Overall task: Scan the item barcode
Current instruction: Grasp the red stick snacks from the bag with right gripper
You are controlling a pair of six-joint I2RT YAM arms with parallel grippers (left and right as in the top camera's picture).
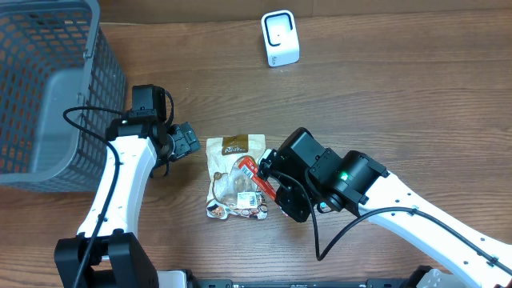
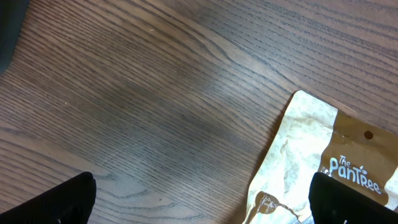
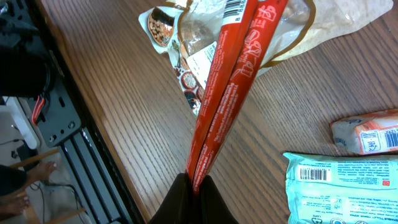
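The item is a long red stick pack (image 3: 231,87) with a white barcode patch near its far end. My right gripper (image 3: 196,182) is shut on its near end and holds it above a crinkly snack bag (image 3: 205,37). From overhead the red pack (image 1: 250,171) lies across that bag (image 1: 232,152), with the right gripper (image 1: 269,182) at the bag's right edge. The white scanner (image 1: 280,38) stands at the back of the table, far from the pack. My left gripper (image 1: 186,142) hovers open just left of the bag, its fingertips (image 2: 56,202) spread wide over bare wood.
A grey mesh basket (image 1: 48,88) fills the back left corner. A teal packet with a barcode (image 3: 342,186) and an orange-and-white packet (image 3: 367,134) lie on the table near the right gripper. The table's front edge and a black rail (image 3: 62,124) run close behind it.
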